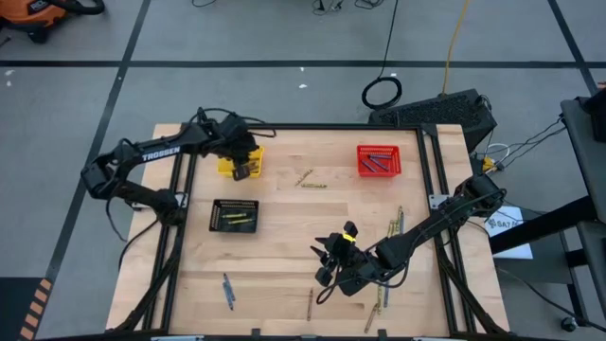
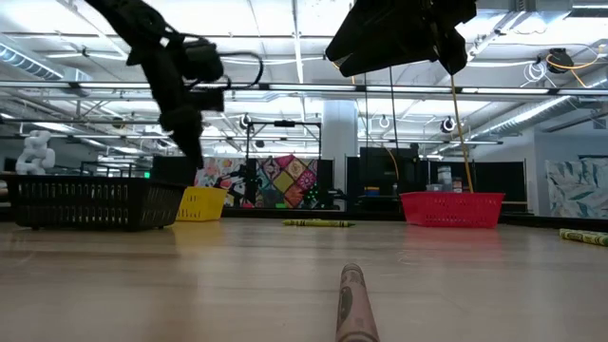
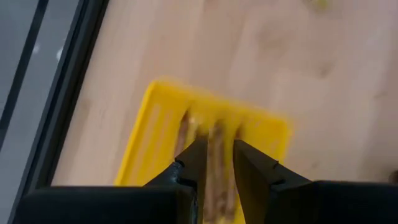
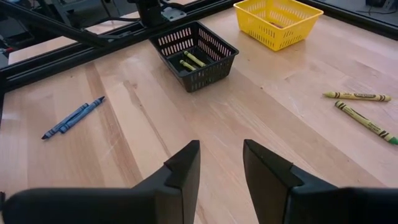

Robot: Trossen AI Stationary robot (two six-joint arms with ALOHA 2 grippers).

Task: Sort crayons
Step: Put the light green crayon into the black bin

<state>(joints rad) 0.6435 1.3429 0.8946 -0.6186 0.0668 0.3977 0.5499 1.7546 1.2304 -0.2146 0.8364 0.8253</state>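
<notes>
A: Where is the left gripper (image 1: 244, 167)?

B: Above the yellow basket (image 1: 227, 167) at the far left of the table (image 1: 284, 246). In its wrist view the two fingers (image 3: 193, 165) stand a little apart over the basket, with brown crayons (image 3: 216, 155) lying in the basket right below the gap. I cannot tell whether the fingers touch a crayon; nothing shows clamped between them.

A: And the right gripper (image 1: 327, 263)?

B: It hangs over the middle of the table, toward the near edge. Its fingers (image 4: 186, 168) are spread with bare wood between them, holding nothing.

A: Where are the crayons?

B: Scattered and partly sorted. The black basket (image 1: 234, 215) holds yellow-green crayons (image 4: 189, 61). The red basket (image 1: 379, 160) at the far right holds blue ones (image 1: 376, 162). Two blue crayons (image 1: 228, 290) lie side by side near the front left. A pair of yellow-green crayons (image 1: 309, 180) lies between the yellow and red baskets. More lie loose (image 1: 396, 225) by the right arm, and one brown crayon (image 1: 310, 303) lies near the front edge.

A: What does the low camera show?

B: That brown crayon (image 2: 353, 304) close up, pointing away, and the three baskets in a row behind it.
</notes>
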